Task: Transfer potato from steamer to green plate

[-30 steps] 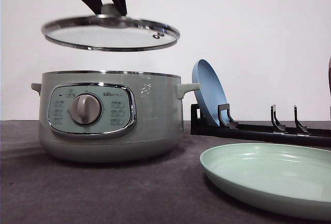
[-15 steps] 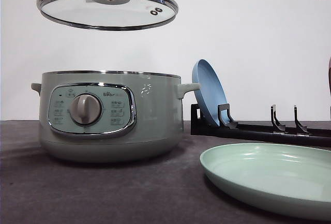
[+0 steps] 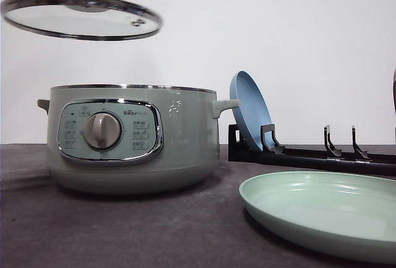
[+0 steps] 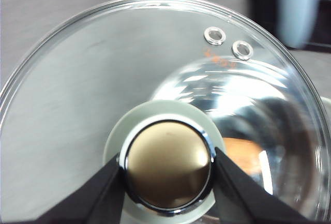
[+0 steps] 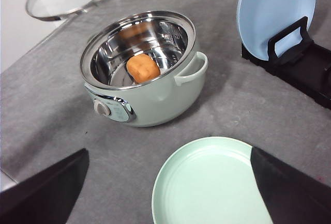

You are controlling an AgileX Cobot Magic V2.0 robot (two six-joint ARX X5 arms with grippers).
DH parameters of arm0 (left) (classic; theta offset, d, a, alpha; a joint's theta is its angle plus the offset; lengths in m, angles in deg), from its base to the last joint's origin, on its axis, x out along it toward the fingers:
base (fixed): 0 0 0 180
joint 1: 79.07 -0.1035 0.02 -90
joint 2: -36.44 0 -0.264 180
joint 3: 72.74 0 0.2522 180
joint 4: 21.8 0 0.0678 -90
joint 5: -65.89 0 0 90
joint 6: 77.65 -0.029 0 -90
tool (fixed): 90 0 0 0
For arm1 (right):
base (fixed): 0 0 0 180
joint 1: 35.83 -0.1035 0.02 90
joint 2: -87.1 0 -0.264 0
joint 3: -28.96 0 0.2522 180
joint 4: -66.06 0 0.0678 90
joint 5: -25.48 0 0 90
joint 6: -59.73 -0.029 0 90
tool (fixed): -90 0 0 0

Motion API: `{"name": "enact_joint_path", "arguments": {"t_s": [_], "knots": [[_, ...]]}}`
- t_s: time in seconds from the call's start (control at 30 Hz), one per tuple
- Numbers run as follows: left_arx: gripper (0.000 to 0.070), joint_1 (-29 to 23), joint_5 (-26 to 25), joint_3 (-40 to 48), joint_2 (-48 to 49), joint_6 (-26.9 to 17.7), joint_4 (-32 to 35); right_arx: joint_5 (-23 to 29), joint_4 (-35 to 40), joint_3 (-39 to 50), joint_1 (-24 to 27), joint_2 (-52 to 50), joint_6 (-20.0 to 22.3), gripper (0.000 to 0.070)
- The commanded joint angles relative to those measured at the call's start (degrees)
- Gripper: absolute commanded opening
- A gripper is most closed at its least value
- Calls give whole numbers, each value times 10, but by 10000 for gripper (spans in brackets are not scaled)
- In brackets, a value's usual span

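Gripping the lid knob (image 4: pixel 168 169), left gripper (image 4: pixel 168 182) holds the glass lid (image 3: pixel 80 16) in the air, up and left of the steamer (image 3: pixel 133 138). Right gripper (image 5: pixel 165 193) fingers spread wide, empty, above green plate (image 5: pixel 207 182). Potato (image 5: pixel 144 69) sits inside the open steamer. Blue plate (image 5: pixel 274 12) stands in black rack (image 5: pixel 300 63).

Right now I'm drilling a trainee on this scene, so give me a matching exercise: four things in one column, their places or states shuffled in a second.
Things:
1. potato
2. glass lid
3. blue plate
4. green plate

Places or states:
A. standing on edge in the black rack
B. lying flat and bare on the table
C. inside the steamer
D. held in the air by its knob

Pairs: 1-C, 2-D, 3-A, 4-B
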Motion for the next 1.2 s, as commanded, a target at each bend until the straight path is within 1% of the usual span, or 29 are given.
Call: {"name": "enact_joint_path", "arguments": {"t_s": [0.0,0.17,0.3,0.33,0.43,0.53,0.6,0.8,0.9,1.0,1.17], "knots": [[0,-17,0,-27,10,-8,16,2,1,-10,-3,3,4,634],[0,-76,0,-27,10,-8,14,3,-1,-10,-3,3,4,634],[0,-109,0,-27,10,-7,14,3,-1,-10,-3,3,4,634],[0,-114,0,-27,10,-7,14,2,-1,-10,-3,3,3,633],[0,-125,0,-27,10,-7,14,-2,-6,-10,-3,5,2,601],[0,-128,0,-27,10,-7,16,-6,-19,-10,-3,26,4,597],[0,-128,0,-27,10,-7,17,-17,-22,-10,-3,47,9,597],[0,-128,0,-27,10,-7,20,-84,0,-22,-3,155,30,597],[0,-128,0,-27,10,-7,20,-115,17,-50,-3,231,55,597],[0,-128,0,-27,10,-7,20,-143,15,-103,-3,319,90,597],[0,-128,0,-27,10,-7,19,-174,1,-231,-3,478,154,596]]}}
